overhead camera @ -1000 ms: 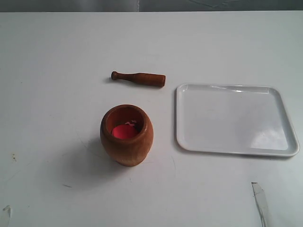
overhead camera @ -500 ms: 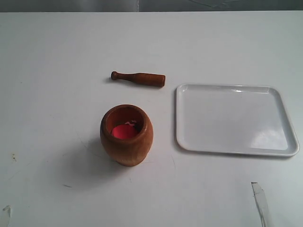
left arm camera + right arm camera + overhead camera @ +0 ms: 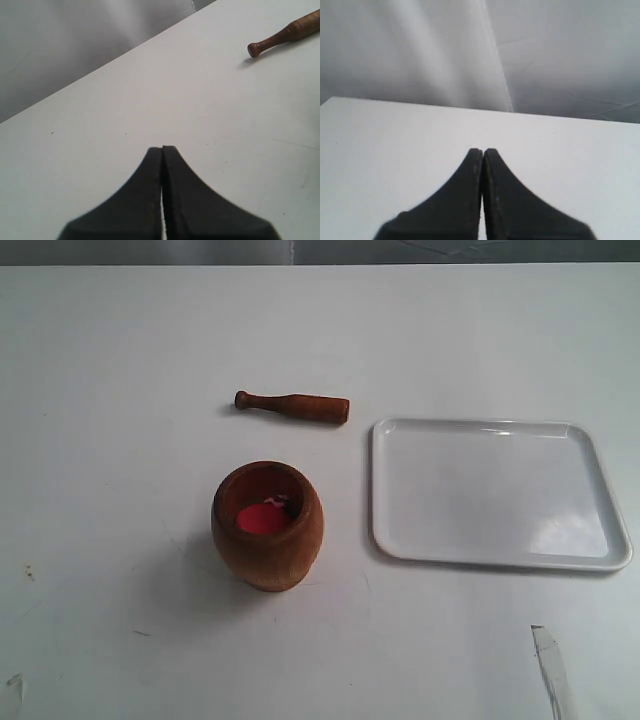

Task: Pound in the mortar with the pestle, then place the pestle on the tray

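The left gripper and right gripper are seen closed and empty; the lying pestle could be rolled away if nudged off-centre

I note a flat white tabletop with faint dark scuff marks; a creased grey cloth backdrop hangs behind it.
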`<state>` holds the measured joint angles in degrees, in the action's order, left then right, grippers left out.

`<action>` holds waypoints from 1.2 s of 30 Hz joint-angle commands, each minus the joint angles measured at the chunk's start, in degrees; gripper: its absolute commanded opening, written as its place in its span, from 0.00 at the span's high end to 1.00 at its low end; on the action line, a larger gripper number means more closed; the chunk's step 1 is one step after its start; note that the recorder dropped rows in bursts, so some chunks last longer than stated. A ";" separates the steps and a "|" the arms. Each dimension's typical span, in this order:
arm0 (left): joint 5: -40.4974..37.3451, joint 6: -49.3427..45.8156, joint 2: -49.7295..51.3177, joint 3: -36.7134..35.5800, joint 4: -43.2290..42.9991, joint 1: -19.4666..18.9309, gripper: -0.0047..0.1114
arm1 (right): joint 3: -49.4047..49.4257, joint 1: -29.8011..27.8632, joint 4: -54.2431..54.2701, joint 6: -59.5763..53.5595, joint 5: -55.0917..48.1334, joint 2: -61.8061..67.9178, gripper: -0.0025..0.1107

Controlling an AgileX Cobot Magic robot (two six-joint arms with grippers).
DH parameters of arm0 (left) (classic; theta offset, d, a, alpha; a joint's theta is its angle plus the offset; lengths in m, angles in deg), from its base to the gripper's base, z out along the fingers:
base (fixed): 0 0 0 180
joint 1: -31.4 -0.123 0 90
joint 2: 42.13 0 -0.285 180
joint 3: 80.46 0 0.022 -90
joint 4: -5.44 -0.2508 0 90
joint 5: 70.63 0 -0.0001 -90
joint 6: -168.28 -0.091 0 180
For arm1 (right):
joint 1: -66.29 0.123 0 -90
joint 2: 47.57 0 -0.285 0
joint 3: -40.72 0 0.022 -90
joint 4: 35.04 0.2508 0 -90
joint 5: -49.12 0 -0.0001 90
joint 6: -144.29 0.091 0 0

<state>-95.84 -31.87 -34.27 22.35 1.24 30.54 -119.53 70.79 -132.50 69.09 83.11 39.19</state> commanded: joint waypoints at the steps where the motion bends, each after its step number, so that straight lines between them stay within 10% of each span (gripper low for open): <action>1: 0.17 0.47 -0.07 -0.03 0.42 0.44 0.96 | -4.72 5.04 -2.49 -22.67 -1.65 8.12 0.98; 6: 0.17 0.47 -0.07 -0.03 0.42 0.44 0.96 | -4.84 15.35 -2.49 -67.78 -40.10 8.12 0.98; 11: 0.17 0.47 -0.07 -0.03 0.42 0.44 0.96 | -15.45 20.07 3.60 -77.95 -78.54 14.78 0.98; 18: 0.17 0.47 -0.07 -0.03 0.42 0.44 0.96 | -42.79 14.21 93.50 -141.50 -95.22 26.39 0.98; 36: 0.17 0.47 -0.07 -0.03 0.42 0.44 0.96 | -55.21 35.84 93.64 -153.22 -103.96 44.94 0.98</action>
<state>-95.84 -31.87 -34.27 22.35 1.24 30.54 -172.57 104.21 -38.43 -82.25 -20.60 83.05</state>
